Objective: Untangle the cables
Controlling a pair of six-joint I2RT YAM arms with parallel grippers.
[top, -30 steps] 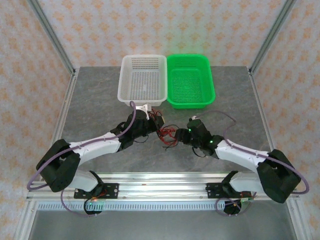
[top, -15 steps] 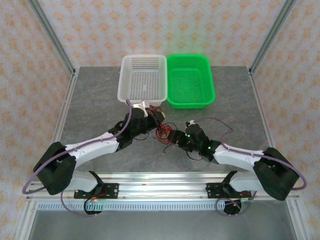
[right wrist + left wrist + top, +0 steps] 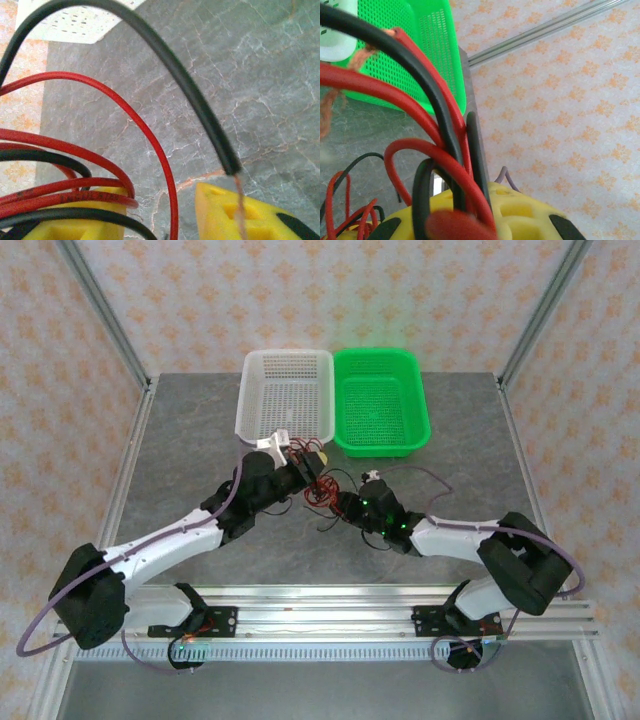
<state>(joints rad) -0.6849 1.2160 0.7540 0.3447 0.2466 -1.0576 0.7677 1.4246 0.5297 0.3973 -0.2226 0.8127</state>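
Note:
The cables [image 3: 322, 492] are a tangle of thin red and black wires on the grey table, in front of the baskets. My left gripper [image 3: 312, 465] is shut on one end of the bundle. In the left wrist view, red and black cables [image 3: 445, 150] rise from between the yellow fingers [image 3: 530, 215] of my left gripper [image 3: 470, 202]. My right gripper [image 3: 346, 508] sits at the tangle's right side. Its yellow jaws stand apart in the right wrist view, the right gripper [image 3: 160, 202] with one red cable [image 3: 167, 190] running through the gap. Other cables lie across its left finger [image 3: 75, 225].
A white basket [image 3: 288, 390] and a green basket [image 3: 382, 400] stand side by side at the back of the table, just beyond the tangle. The arms' lilac cable [image 3: 432, 478] loops to the right of the right gripper. Metal frame posts rise at the table's corners.
My left gripper has moved up toward the white basket, carrying its end of the cables. My right gripper has slid left into the tangle and its jaws have narrowed.

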